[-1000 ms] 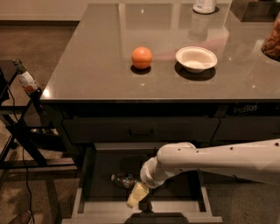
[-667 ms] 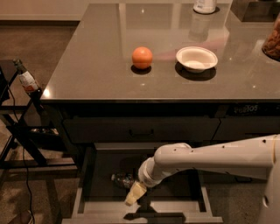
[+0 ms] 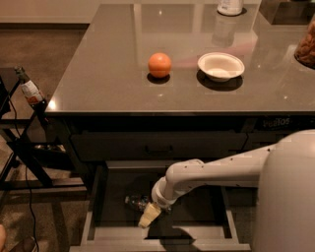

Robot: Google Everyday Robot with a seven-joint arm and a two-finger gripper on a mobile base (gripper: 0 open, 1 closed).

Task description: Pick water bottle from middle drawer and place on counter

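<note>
The middle drawer (image 3: pixel 93 224) is pulled open below the counter (image 3: pixel 113 59), showing a dark floor and grey walls. The water bottle (image 3: pixel 135 202) lies on its side on the drawer floor, left of centre, partly hidden by my arm. My gripper (image 3: pixel 148 215) reaches down into the drawer from the right, its pale fingertips (image 3: pixel 147 217) just right of and in front of the bottle. I cannot tell whether it touches the bottle.
An orange (image 3: pixel 160 65) and a white bowl (image 3: pixel 220 66) sit on the counter. A white container (image 3: pixel 230 7) stands at the back, a bag of snacks (image 3: pixel 307 47) at the right edge. A black rack (image 3: pixel 19 147) with a dark-necked bottle (image 3: pixel 28 88) stands to the left.
My arm has shifted slightly left and lower in the drawer, bringing the gripper closer to the bottle. The bottle has not visibly moved.
</note>
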